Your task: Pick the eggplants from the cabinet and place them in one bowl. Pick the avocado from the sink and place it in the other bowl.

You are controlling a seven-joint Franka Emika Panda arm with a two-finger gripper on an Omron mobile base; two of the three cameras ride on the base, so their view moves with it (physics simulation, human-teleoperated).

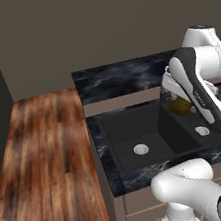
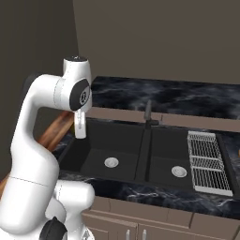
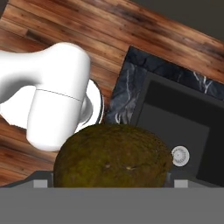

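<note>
the gripper point(image 1: 178, 103) hangs above the double sink point(image 1: 135, 128), its fingers closed wide around the avocado point(image 3: 113, 155), which sits lifted well clear of the basin floor. seen from the hand, the brown-green fruit lies with its long axis crosswise between the fingers, neither end clearly the pointed one.

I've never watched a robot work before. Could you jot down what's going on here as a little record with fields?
Place: kitchen counter with a double black sink
Held item: brownish-green avocado, between the gripper jaws
Height: lifted above the sink basin
Sink contents: two drains, nothing else visible
Over sink: white wire rack
Floor: wooden planks
</note>
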